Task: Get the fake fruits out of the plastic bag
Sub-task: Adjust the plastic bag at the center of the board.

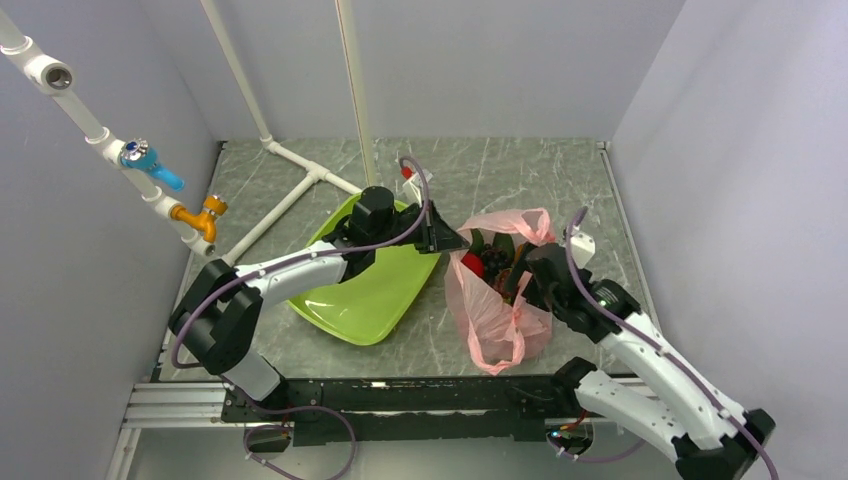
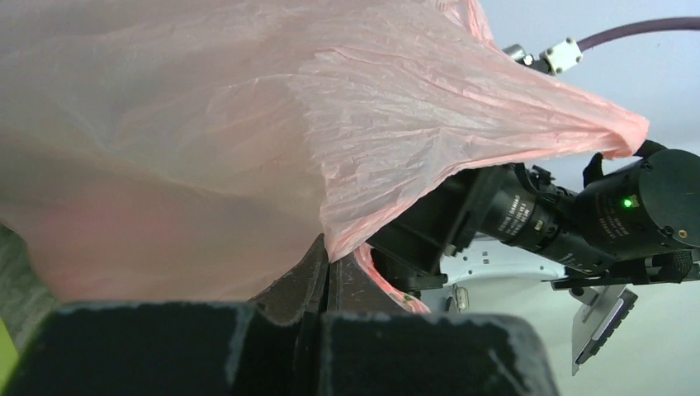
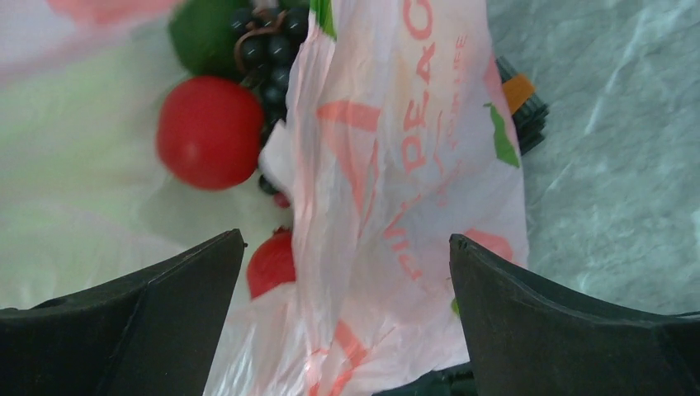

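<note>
The pink plastic bag [image 1: 497,318] lies on the table right of centre, its mouth facing the back. My left gripper [image 1: 455,241] is shut on the bag's left rim and holds it up; in the left wrist view the film [image 2: 248,124] rises from the pinched jaws of that gripper [image 2: 330,257]. My right gripper [image 1: 518,278] is open over the bag's mouth, and a fold of the bag wall [image 3: 388,165] stands between the jaws of the right gripper [image 3: 347,239]. Inside the bag lie fake fruits: a red apple [image 3: 209,132], another red fruit [image 3: 272,262], dark grapes [image 3: 268,49] and a green fruit [image 3: 201,33].
A lime-green tray [image 1: 375,290] sits left of the bag, under my left arm. White pipes [image 1: 290,195] run along the back left, with a blue and orange valve [image 1: 165,185] on the left wall. Grey walls close in both sides.
</note>
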`<state>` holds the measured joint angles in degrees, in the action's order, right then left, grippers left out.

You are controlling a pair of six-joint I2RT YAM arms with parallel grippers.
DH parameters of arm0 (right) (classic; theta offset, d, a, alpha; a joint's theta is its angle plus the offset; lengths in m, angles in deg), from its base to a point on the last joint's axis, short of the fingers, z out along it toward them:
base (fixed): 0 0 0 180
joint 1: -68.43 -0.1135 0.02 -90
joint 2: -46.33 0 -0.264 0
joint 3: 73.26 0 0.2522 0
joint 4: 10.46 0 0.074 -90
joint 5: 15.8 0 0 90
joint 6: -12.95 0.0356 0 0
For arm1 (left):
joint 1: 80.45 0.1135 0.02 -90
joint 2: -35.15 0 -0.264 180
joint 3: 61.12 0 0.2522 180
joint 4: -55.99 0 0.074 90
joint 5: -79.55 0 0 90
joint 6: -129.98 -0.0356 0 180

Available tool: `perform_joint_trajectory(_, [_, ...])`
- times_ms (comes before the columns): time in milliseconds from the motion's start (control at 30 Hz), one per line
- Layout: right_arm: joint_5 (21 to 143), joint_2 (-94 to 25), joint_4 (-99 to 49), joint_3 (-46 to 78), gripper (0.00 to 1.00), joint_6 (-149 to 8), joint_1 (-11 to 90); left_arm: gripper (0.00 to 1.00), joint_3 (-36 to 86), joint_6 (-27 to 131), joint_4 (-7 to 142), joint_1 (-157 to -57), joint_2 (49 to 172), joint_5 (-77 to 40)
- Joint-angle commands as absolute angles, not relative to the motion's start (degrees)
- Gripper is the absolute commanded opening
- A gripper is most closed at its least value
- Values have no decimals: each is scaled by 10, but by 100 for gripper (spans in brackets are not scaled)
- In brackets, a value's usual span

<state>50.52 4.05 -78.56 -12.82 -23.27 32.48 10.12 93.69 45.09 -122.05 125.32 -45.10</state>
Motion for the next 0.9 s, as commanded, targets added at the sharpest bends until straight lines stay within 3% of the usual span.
perform_joint_trajectory(0, [407,4,-744,-143,96,-213,324,0,85,940,416,-1223,1231,-453])
perform_joint_trajectory(133, [412,63,-671,-225,80,-215,324,0,76,910,463,-1223,1214,-439])
perform_joint_trajectory(167, [420,78,-657,-244,68,-216,324,0,74,901,476,-1222,1208,-434])
perform_joint_trajectory(233, [423,101,-675,-265,26,-181,325,0,70,885,501,-1223,1197,-423])
perform_joint_trajectory(267, [417,109,-694,-272,13,-156,326,0,67,877,514,-1223,1191,-416])
perform_joint_trajectory(300, [408,119,-711,-279,8,-133,325,0,66,870,531,-1222,1183,-407])
perform_joint_trajectory(367, [384,140,-740,-292,1,-97,326,0,61,856,555,-1222,1174,-395])
perform_joint_trajectory(633, [347,210,-810,-291,0,-16,324,3,79,790,691,-1222,1155,-306])
perform_joint_trajectory(867, [435,206,-783,-268,0,-79,325,50,161,734,789,-1250,1122,-287])
